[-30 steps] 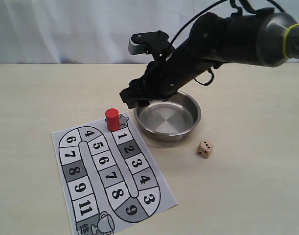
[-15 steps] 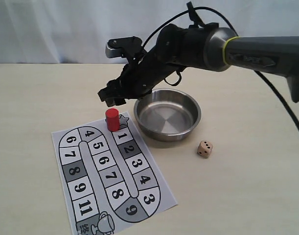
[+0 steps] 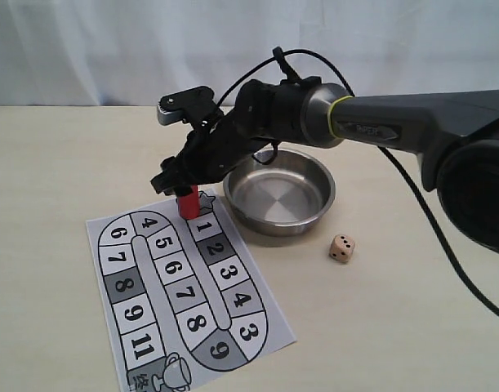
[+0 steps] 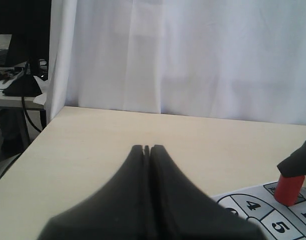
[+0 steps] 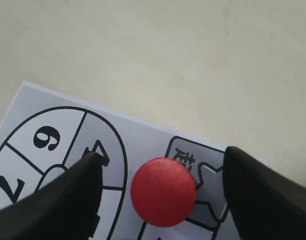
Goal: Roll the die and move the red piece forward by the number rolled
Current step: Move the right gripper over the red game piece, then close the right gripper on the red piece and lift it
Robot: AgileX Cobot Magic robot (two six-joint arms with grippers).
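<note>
Well left of the bowl (image 3: 279, 196), beyond the exterior view: left gripper (image 4: 146, 148), pressed together on nothing, probably parked to stay out of the way. Left of the bowl, nearer the camera: paper board (image 3: 151, 294), flat, squares numbered from 1. Just left of the bowl, upright on the start square: red piece (image 3: 187, 205). Directly above it: right gripper (image 3: 177, 184), spread wide, 1 finger on either side, touching nothing, seemingly lined up for a pinch. Right of the bowl, toward the camera: die (image 3: 341, 248), at rest outside it, so apparently already rolled; top pips too small to read.
</note>
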